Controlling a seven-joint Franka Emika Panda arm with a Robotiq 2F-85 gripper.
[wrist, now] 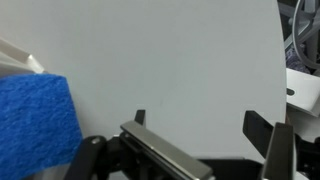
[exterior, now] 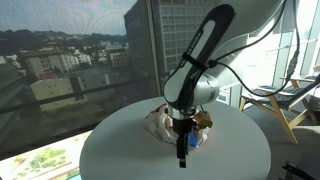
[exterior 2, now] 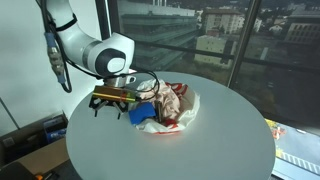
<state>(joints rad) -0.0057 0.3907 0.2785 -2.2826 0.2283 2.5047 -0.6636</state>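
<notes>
A coarse blue spongy block (wrist: 35,125) is seen in the wrist view beside, not between, the parted jaws of the black gripper (wrist: 197,122); crumpled white-and-red cloth (exterior 2: 172,105) lies just beside it.

On the counter (exterior 2: 225,140), just beside the hand (exterior 2: 112,108), a sponge (exterior 2: 140,113). Seen in the wrist view at the left of the hand (wrist: 200,125), outside the fingers (wrist: 265,135), the same sponge (wrist: 35,125). Between the fingers, only counter (wrist: 170,60). On the far side of the sponge from the hand, touching it, a crumpled heap (exterior 2: 177,104). In an exterior view, right behind the hand (exterior: 183,158), this heap (exterior: 160,122). Beyond the counter's far edge, a window (exterior 2: 200,40).
</notes>
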